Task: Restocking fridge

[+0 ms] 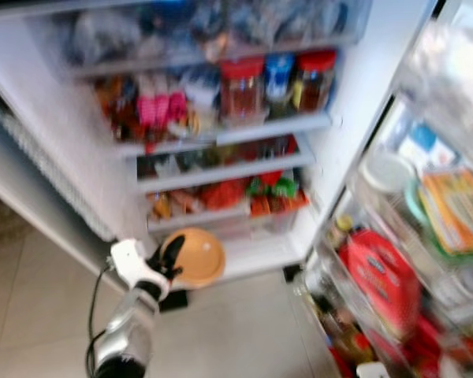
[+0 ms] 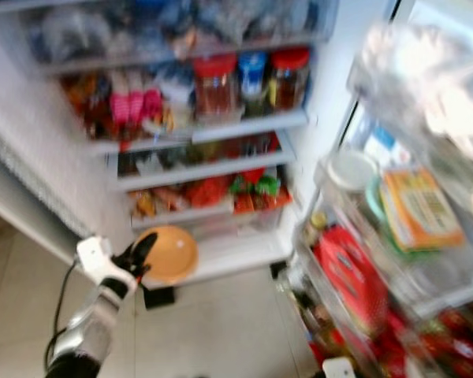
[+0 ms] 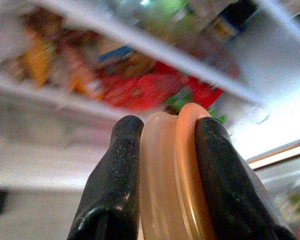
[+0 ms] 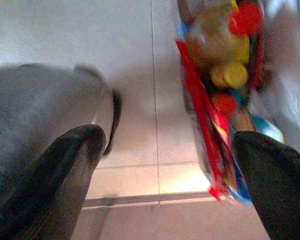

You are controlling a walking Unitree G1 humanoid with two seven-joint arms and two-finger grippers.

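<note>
You see an orange round plastic container (image 1: 195, 257) low in the frame, pale peach at its rim in the left wrist view, where the left gripper (image 3: 162, 165) shows its black jaws. The wrist casing (image 1: 128, 261) behind it is white, the arm (image 1: 124, 340) silver. The open fridge (image 1: 63, 150) has white walls and shelves. At upper centre stand red-lidded jars (image 1: 242, 88) beside a blue-capped one (image 1: 279, 76), with pink packets (image 1: 159, 108) to their left. On the right, the door holds a red carton (image 1: 382, 279) and a yellow-orange patterned box (image 1: 456, 209). The tiled floor (image 1: 236, 331) is beige. The right gripper (image 4: 165, 170) is black too.
</note>
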